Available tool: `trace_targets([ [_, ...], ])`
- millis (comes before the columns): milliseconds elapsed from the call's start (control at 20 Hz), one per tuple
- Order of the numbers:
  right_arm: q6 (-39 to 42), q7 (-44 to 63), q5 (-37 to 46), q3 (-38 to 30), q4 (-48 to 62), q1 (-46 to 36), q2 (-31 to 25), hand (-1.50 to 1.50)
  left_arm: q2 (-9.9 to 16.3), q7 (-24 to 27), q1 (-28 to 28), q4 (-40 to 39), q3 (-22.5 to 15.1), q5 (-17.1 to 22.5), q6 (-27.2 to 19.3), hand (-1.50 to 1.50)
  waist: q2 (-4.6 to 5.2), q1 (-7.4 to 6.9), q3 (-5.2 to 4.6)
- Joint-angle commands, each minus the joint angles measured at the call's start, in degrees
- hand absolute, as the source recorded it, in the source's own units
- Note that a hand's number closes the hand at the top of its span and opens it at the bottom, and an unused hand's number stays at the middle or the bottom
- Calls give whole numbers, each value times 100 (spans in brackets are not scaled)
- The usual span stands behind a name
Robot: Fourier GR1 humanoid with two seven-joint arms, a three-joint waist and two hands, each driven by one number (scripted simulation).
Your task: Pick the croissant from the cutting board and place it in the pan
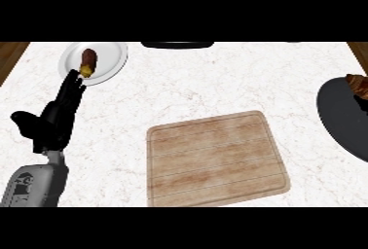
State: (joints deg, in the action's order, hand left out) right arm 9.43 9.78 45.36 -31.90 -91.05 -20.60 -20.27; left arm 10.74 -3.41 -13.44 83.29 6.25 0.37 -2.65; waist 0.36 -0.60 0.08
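The wooden cutting board [215,158] lies at the middle of the counter with nothing on it. A dark round pan [339,116] sits at the right edge, cut off by the view. The brown croissant [357,85] is held by my right hand over the pan's upper part, partly cut off by the edge. My left hand [54,119] is at the left, fingers straight and pointing up toward a white plate. My right hand only just shows at the right edge.
A white plate [104,53] at the back left carries a brown and yellow food item [87,61]; my left fingertips reach its lower rim. A dark object [177,44] sits at the back edge. Wooden edges show at both upper corners.
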Motion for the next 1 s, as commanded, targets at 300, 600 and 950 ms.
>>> trace_targets([
  [300,-1949,-2130,399,-598,4164,-657,-1237,150,-172,-127,-91,137,-218,-116,-66,0,42,-131,14],
  [600,-2611,-2937,420,-727,6046,-1323,-1698,150,-16,-270,-182,169,-149,-43,82,0,77,-238,24],
  [950,-816,-2817,-242,-1029,7135,-1688,-1744,-150,-23,-310,-366,85,-87,-16,37,0,101,-272,37],
])
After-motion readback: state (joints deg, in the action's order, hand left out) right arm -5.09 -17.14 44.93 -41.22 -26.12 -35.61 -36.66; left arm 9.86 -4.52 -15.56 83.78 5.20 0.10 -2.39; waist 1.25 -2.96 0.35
